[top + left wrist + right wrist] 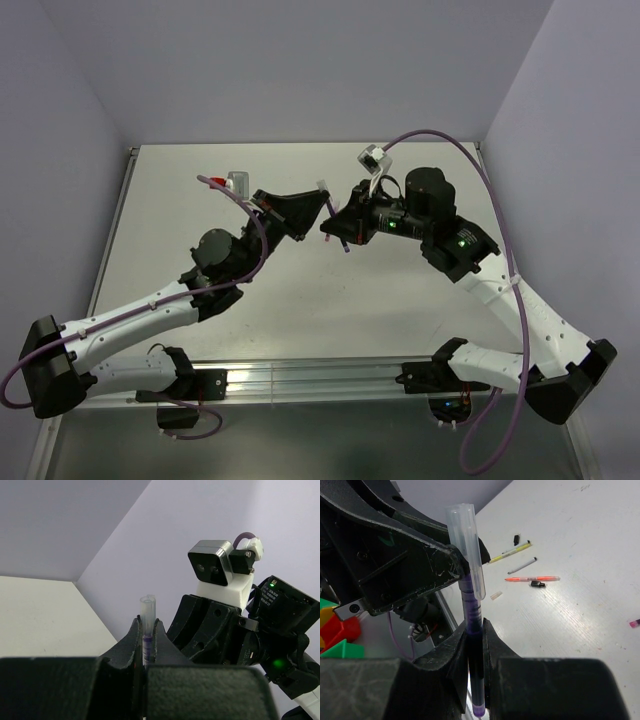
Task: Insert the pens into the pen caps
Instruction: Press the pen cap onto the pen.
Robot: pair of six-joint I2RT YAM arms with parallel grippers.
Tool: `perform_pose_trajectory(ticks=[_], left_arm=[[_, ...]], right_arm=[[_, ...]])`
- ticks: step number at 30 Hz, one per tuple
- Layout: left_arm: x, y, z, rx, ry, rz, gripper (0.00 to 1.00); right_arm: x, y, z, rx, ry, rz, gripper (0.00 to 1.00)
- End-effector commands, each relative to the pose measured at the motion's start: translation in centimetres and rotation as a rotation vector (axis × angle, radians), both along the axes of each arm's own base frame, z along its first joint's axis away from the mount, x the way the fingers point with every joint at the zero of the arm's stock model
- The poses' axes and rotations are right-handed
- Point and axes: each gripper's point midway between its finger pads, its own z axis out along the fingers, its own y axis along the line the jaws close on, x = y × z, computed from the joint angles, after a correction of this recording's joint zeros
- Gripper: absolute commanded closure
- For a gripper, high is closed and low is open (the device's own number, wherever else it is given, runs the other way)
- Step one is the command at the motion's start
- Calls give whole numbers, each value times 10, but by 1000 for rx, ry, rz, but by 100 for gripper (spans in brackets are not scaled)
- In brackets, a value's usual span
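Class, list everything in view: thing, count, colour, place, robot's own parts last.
purple pen: one, dark purple, held upright above the table.
clear cap: one, whitish-clear, over the purple pen's top.
yellow pen: one, yellow, on the table.
white pen: one, white, dark tip, beside the yellow pen.
orange pen: one, orange-red, on the table.
black caps: two, black, one by the yellow pen, one by the orange pen.
loose clear cap: one, clear, near the orange pen.
pink item: one, cut off at picture edge.
coloured blocks: count unclear, red, green, yellow, left edge of right wrist view.
left end effector: one, black, shut on the clear cap.
right end effector: one, black, shut on the purple pen.
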Motion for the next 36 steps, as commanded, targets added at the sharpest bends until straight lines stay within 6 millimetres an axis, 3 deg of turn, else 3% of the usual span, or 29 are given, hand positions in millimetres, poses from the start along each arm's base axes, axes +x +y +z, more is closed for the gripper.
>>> perform_pose_trajectory(ticks=[1, 16, 19, 21, 23, 24, 26, 27, 29, 31, 32, 33, 34, 36], left_arm=[[-110, -63, -134, 401, 167, -519, 100], [-117, -67, -135, 412, 174, -510, 100], [-108, -62, -124, 410, 157, -455, 100], [-104, -58, -106, 419, 118, -423, 100], [-83, -50, -88, 415, 107, -298, 100], [-77, -49, -68, 403, 68, -265, 100], [-59, -43, -60, 426, 76, -186, 100], [-55, -43, -42, 410, 53, -165, 100], [-38, -40, -42, 432, 77, -105, 100], [-19, -37, -17, 393, 91, -48, 100], [-13, -35, -23, 409, 103, -35, 100], [-7, -34, -6, 374, 95, -28, 100], [9, -29, -4, 369, 109, 7, 100], [21, -25, 17, 342, 124, 18, 100]], right_arm=[[58, -35, 169, 353, -456, -322, 100], [57, -35, 180, 365, -465, -310, 100], [53, -35, 176, 359, -456, -299, 100], [49, -33, 168, 342, -439, -275, 100], [45, -32, 157, 326, -419, -260, 100], [43, -32, 153, 323, -409, -250, 100], [37, -29, 138, 306, -382, -220, 100], [35, -28, 133, 297, -370, -211, 100], [31, -26, 117, 261, -332, -182, 88], [25, -25, 96, 223, -278, -156, 72], [22, -24, 88, 211, -261, -147, 66], [21, -25, 76, 186, -232, -144, 61], [20, -25, 59, 161, -199, -146, 54], [14, -30, 40, 130, -165, -149, 49]])
